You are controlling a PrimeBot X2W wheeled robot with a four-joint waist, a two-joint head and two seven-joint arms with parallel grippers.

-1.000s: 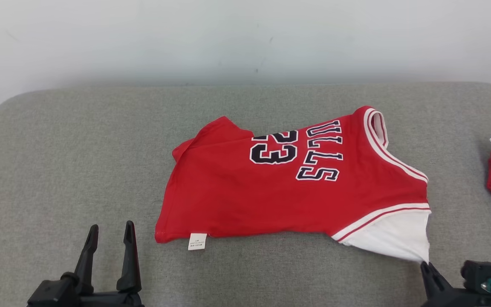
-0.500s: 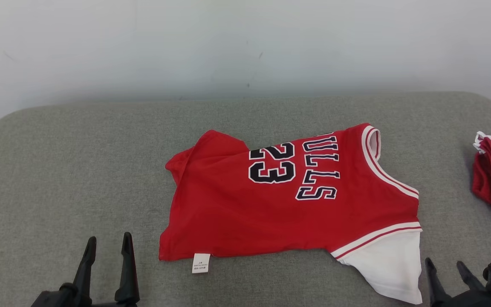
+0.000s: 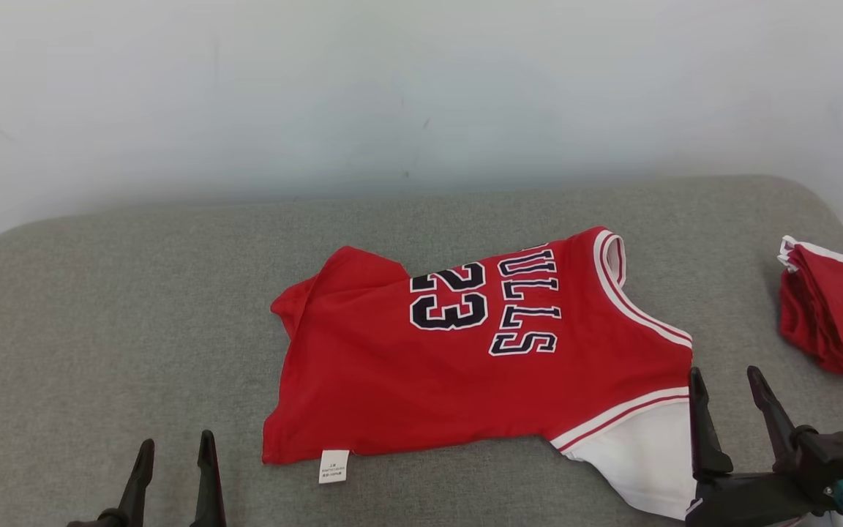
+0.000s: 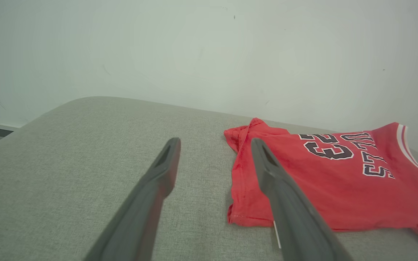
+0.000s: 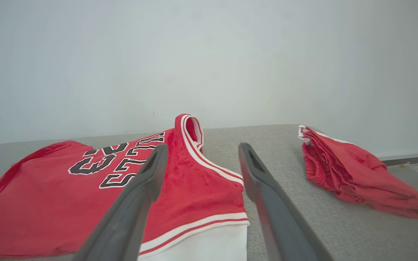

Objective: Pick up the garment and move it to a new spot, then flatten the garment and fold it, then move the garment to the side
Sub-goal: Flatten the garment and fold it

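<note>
The garment (image 3: 465,359) is a red jersey with dark "23" and lettering, lying mostly flat on the grey padded surface (image 3: 99,329). Its white sleeve (image 3: 648,461) points toward the near right, and a small white tag (image 3: 333,466) hangs from the near left hem. The far left corner is rumpled. My right gripper (image 3: 725,375) stands open just over the sleeve's right edge, holding nothing. The right wrist view has the open right gripper (image 5: 202,146) in front of the garment (image 5: 67,195). My left gripper (image 3: 177,441) is open at the near left, apart from the garment (image 4: 321,181).
A pile of folded red clothes (image 3: 835,315) lies at the surface's right edge, and it appears as the red pile (image 5: 357,174) right of my right fingers. A pale wall (image 3: 421,88) rises behind the surface. Bare grey padding stretches to the left.
My right gripper has opened, let go of the white sleeve's corner and risen beside it. The camera has shifted, so the whole scene sits lower and further left. The left gripper stayed open.
</note>
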